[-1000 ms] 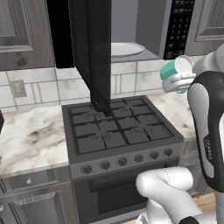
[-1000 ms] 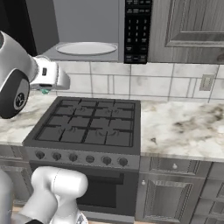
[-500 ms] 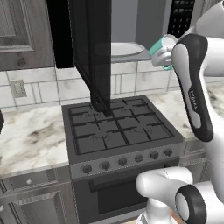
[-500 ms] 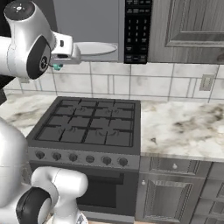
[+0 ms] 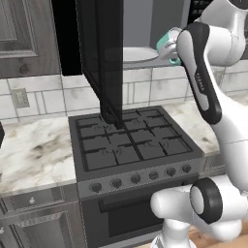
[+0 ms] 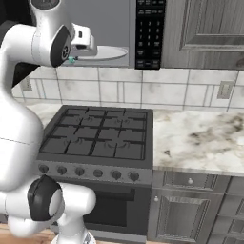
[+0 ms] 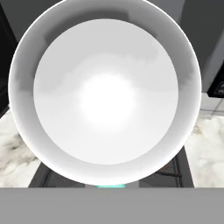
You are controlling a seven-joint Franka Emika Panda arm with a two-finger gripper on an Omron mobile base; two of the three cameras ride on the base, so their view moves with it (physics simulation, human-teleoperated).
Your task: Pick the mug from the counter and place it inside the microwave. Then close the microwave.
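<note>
the gripper (image 5: 170,50) is closed on the teal mug (image 5: 165,43), holding it up at the mouth of the open microwave (image 5: 145,29), just beside the white turntable plate (image 5: 135,54), high above the stove (image 5: 131,143) and the marble counter (image 6: 200,138).

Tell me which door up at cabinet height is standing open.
The microwave's black door, swung out over the stove. The grey cabinet doors, upper left and upper right, are shut.

Below me sits the black gas stove (image 5: 131,145) with its knob row (image 6: 88,172); grey wooden cabinets (image 6: 209,28) above, tiled backsplash (image 6: 157,90) behind.
</note>
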